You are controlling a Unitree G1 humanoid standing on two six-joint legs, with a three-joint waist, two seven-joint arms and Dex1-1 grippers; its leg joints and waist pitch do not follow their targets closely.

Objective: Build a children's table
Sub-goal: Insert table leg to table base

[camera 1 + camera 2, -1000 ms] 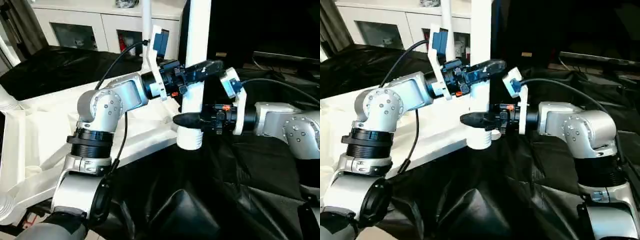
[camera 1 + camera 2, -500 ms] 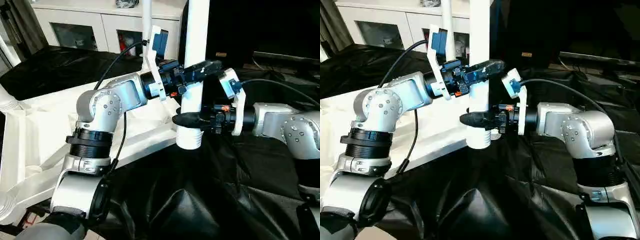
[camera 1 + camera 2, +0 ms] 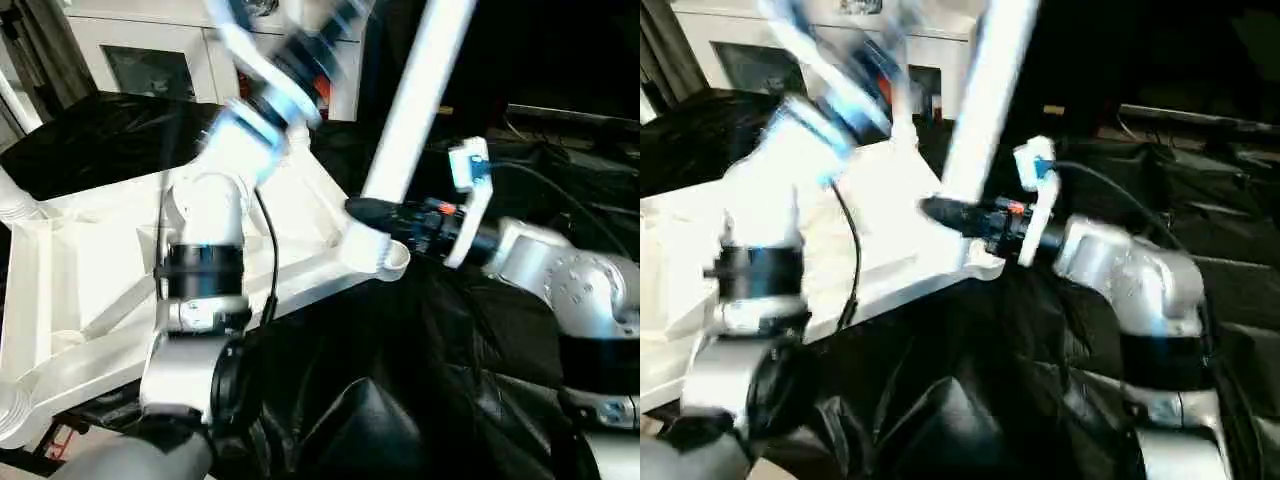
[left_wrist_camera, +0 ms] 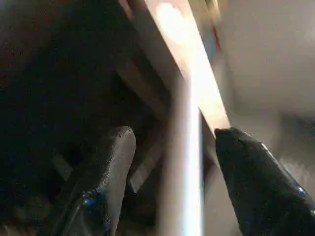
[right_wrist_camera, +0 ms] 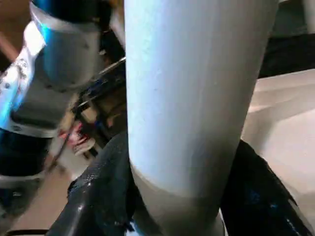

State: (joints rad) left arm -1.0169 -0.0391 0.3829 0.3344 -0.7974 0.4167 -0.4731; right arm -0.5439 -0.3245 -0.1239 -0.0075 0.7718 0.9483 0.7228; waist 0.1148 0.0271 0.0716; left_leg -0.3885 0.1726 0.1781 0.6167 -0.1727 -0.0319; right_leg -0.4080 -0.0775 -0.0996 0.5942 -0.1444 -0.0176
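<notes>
Left eye view shows one upturned table top (image 3: 90, 260) on the black cloth, one leg (image 3: 412, 105) leaning over its near corner socket (image 3: 378, 255), right gripper (image 3: 365, 211) pinching the leg low, left gripper (image 4: 172, 162) spread apart. I'd bring the leg upright before pressing down. Two more legs (image 3: 8, 195) stand at the far-left corners.

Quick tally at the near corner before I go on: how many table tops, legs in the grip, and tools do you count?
Table top: 1
Leg, tilted, lower end at the corner socket, gripped by the right tool: 1
Tools, the right tool and the open left tool: 2
Total: 4
</notes>
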